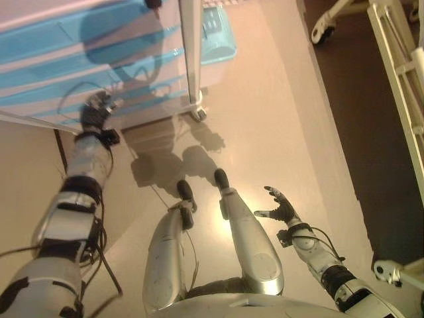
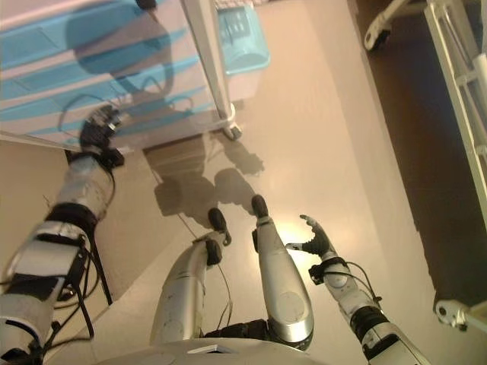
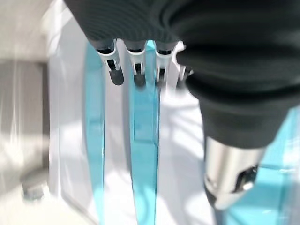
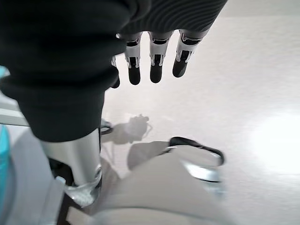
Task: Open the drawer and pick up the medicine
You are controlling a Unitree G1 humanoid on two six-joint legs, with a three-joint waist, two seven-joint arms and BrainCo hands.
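Note:
A white drawer cabinet (image 1: 59, 63) with translucent blue drawer fronts stands at the upper left; its drawers are shut. No medicine shows in any view. My left hand (image 1: 97, 112) reaches up to the cabinet's lower front, its fingers (image 3: 136, 70) relaxed and close to a blue drawer front (image 3: 143, 140), holding nothing. My right hand (image 1: 283, 209) hangs idle over the floor at the lower right, fingers (image 4: 156, 65) straight and empty.
A metal pole (image 1: 191, 53) with a caster (image 1: 199, 114) stands by the cabinet's right side, next to a light blue bin (image 1: 220, 33). A white bed frame (image 1: 404, 73) runs along the right over darker floor. Another caster (image 1: 391, 270) sits at the lower right.

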